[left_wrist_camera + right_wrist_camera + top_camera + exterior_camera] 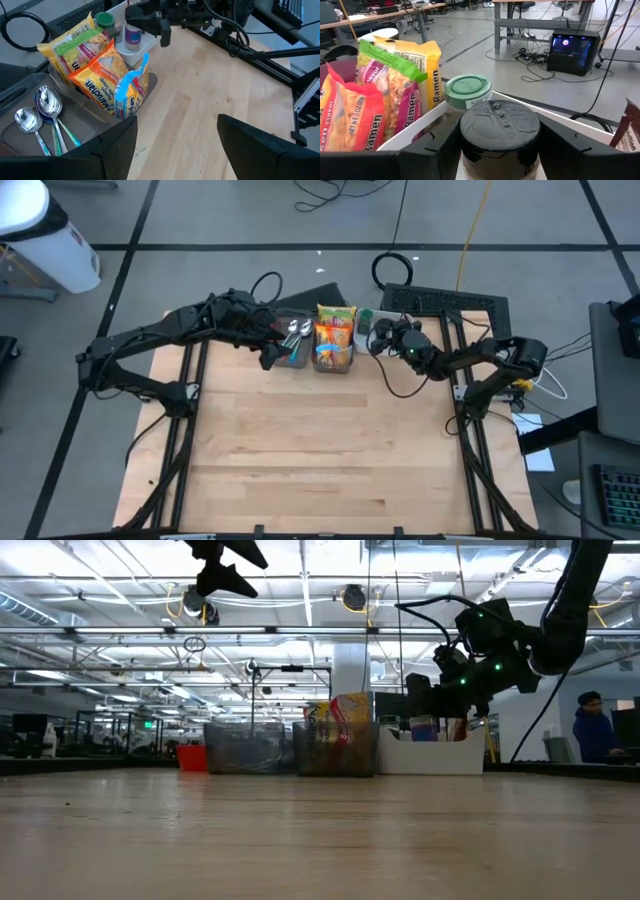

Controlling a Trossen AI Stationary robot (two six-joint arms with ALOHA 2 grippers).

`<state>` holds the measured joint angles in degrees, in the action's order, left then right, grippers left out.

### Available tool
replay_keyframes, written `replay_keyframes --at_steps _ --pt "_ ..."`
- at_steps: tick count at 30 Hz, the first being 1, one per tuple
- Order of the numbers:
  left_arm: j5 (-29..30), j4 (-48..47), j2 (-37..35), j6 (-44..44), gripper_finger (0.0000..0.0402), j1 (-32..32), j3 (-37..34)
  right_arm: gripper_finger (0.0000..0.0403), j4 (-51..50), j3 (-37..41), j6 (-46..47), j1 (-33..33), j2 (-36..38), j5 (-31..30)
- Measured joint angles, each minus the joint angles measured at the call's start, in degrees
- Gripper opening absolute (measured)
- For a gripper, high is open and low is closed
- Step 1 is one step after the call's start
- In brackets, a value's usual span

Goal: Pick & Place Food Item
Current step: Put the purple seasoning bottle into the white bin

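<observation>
A spice jar with a dark grey lid (pixel 500 122) is in the white tray (pixel 435 755) at the table's far edge, and my right gripper (pixel 500 145) (pixel 384 338) is shut on it. A green-lidded jar (pixel 467 89) stands just behind it in the same tray. Ramen packets (pixel 335 338) stand upright in the clear middle bin. My left gripper (pixel 177 120) (pixel 270 356) hangs open, high over the near edge of the spoon bin (pixel 292 338), holding nothing. My right gripper pinches the dark-lidded jar between its two fingers, at the sides of the lid (pixel 465 131). The fingers come almost level from the table's right side. The jar is upright; the tray wall hides its base, so I cannot tell whether it stands on the tray floor.
Spoons (pixel 47 107) lie in the grey bin left of the ramen. A black mesh panel and cables lie beyond the far edge. A person (pixel 592 725) sits in the room behind. Bare wood (pixel 320 440) covers the table's middle and near half.
</observation>
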<state>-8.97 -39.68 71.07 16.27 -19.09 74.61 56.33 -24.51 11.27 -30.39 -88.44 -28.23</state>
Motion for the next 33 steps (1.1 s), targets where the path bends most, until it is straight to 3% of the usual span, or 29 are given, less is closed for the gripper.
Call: replay_keyframes --at_steps 24,33 --pt "0.07 0.02 -0.02 0.14 0.0269 0.0 0.0 0.0208 -3.04 0.0 -0.06 -0.02 0.0 -0.14" --pt "0.04 0.04 -0.02 0.4 0.0269 0.0 0.0 0.024 -2.93 -0.02 -1.68 -0.02 0.0 -0.23"
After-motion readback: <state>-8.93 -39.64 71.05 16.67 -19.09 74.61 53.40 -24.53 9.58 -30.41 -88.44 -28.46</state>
